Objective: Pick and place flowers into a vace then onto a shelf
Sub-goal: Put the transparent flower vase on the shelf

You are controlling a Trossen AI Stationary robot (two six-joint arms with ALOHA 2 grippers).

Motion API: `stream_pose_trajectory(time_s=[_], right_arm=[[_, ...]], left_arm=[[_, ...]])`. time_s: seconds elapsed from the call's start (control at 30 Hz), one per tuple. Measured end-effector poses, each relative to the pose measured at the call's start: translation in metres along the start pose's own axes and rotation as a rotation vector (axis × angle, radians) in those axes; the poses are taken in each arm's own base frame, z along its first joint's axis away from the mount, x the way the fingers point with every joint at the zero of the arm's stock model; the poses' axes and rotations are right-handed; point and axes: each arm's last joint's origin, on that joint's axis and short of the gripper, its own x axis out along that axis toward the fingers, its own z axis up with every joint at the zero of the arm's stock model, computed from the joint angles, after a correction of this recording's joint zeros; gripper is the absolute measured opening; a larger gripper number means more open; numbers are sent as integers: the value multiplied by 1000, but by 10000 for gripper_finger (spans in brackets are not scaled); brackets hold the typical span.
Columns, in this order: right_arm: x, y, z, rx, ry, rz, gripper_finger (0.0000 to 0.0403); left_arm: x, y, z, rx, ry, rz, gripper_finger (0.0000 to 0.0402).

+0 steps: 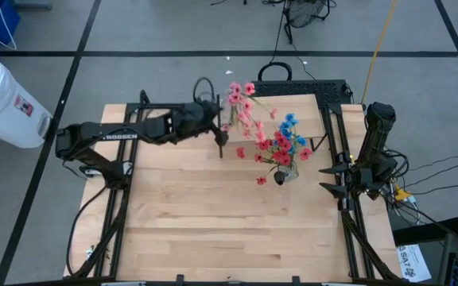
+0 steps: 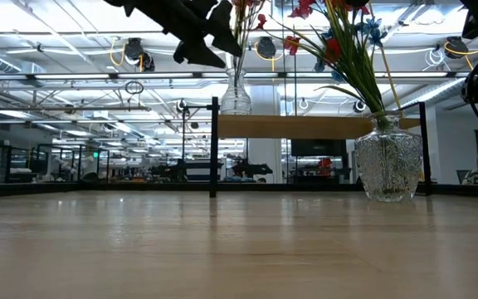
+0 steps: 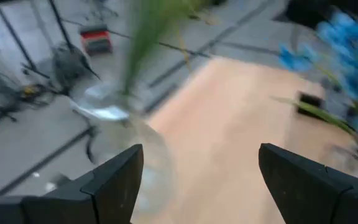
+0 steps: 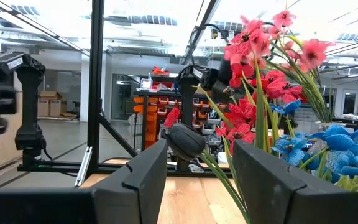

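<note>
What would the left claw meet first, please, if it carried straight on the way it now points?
Probably the clear glass vase on the shelf: it lies just ahead between the open left claw fingers, though blur makes depth uncertain.

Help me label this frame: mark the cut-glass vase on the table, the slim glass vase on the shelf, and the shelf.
Cut-glass vase (image 2: 387, 169): low view, faceted belly.
Slim clear glass vase (image 2: 236, 95): low view, body.
Light wood shelf board on black legs (image 2: 297, 126): low view, front edge.

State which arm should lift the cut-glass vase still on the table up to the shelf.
Probably right. The right tool waits beside the cut-glass vase of red and blue flowers on the table, while the left tool hangs open at the slim glass vase on the light wood shelf.
</note>
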Motion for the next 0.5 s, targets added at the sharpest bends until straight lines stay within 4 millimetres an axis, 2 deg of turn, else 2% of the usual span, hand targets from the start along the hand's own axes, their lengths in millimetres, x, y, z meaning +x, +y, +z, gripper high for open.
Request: stream_pose_trajectory(time_s=[0.1,0.27,0.37,0.5], right_arm=[[0,0,0,0,0,0,178],[0,0,0,0,0,0,174],[0,0,0,0,0,0,175],[0,0,0,0,0,0,178]], left_arm=[[-6,-19,-7,-6,46,-60,322],[-9,-63,-27,42,100,-135,322],[-9,-90,-33,42,55,-182,322],[10,-121,-56,45,27,-249,322]])
